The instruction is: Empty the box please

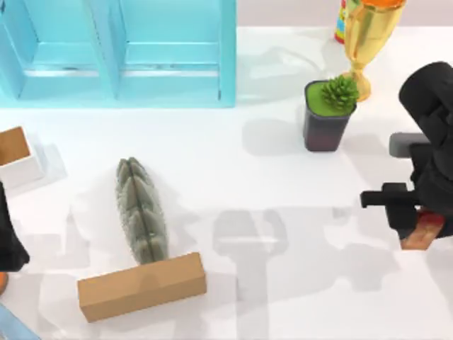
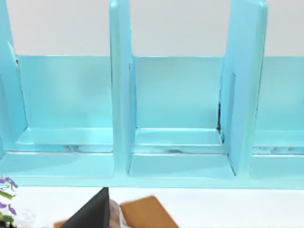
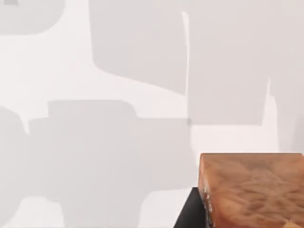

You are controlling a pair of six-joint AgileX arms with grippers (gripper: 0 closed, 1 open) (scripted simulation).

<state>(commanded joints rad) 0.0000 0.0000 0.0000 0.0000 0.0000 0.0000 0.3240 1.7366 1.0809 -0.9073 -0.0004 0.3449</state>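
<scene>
The box (image 1: pixel 21 170) is small and white with a brown inside, and it sits at the table's left edge. My left arm (image 1: pixel 10 237) is a dark shape just in front of it. In the left wrist view one dark finger (image 2: pixel 92 213) shows beside a brown surface (image 2: pixel 147 211). At the right side, my right gripper (image 1: pixel 422 228) is shut on a reddish-brown textured block (image 1: pixel 425 235). That block (image 3: pixel 251 190) sits close up in the right wrist view, above bare white table.
A light blue shelf unit (image 1: pixel 120 53) spans the back left. A grey-green ridged object (image 1: pixel 141 210) and a long cardboard block (image 1: pixel 141 285) lie front left. A potted plant (image 1: pixel 328 113), a gold trophy (image 1: pixel 368 35) and a small red-and-yellow item stand at the back right.
</scene>
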